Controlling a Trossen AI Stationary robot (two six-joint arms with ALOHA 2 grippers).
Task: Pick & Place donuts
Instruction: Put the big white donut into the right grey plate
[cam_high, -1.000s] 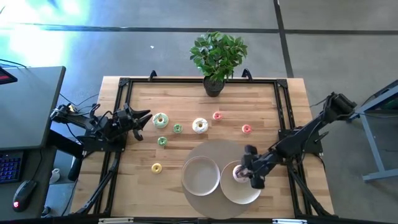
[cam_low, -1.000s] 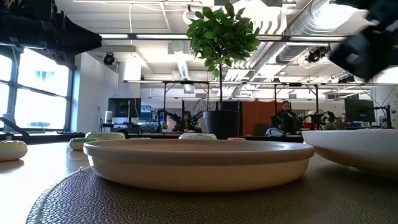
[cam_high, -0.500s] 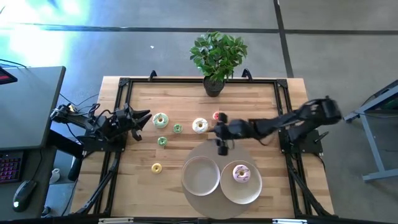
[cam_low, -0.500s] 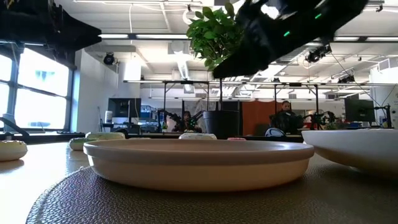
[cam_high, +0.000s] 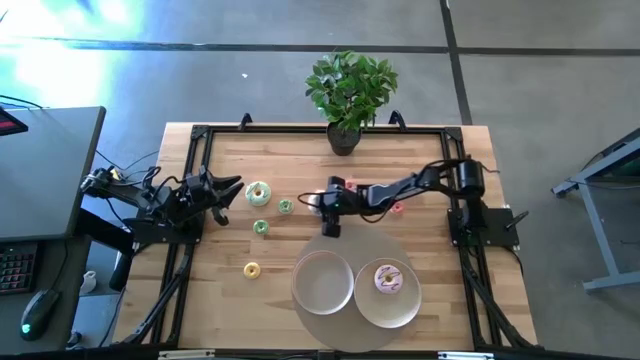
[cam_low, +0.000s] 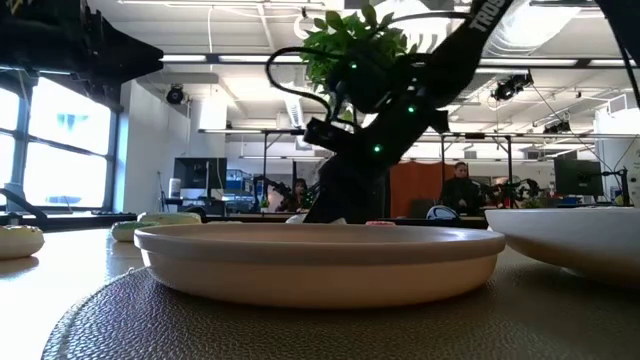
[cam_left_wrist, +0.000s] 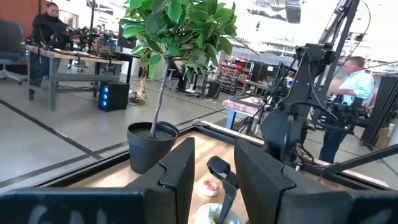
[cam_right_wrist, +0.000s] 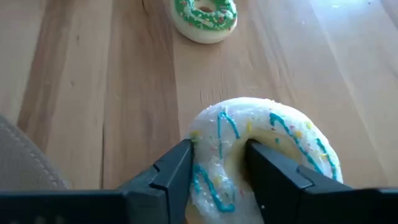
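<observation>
My right gripper (cam_right_wrist: 217, 171) hides the white-iced donut (cam_right_wrist: 267, 155) from above; my fingers (cam_right_wrist: 171, 177) straddle one side of its ring on the worktop (cam_high: 420, 160), just beyond the round mat (cam_high: 375, 245). My left gripper (cam_left_wrist: 211, 171), fingers parted and empty, waits at the left edge. Lettering on my right arm is cut off, unreadable.

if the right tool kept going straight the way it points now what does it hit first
The white-iced donut: the right tool already straddles one side of its ring, one finger outside and the other in the hole. Just beneath it is the wooden table.
</observation>
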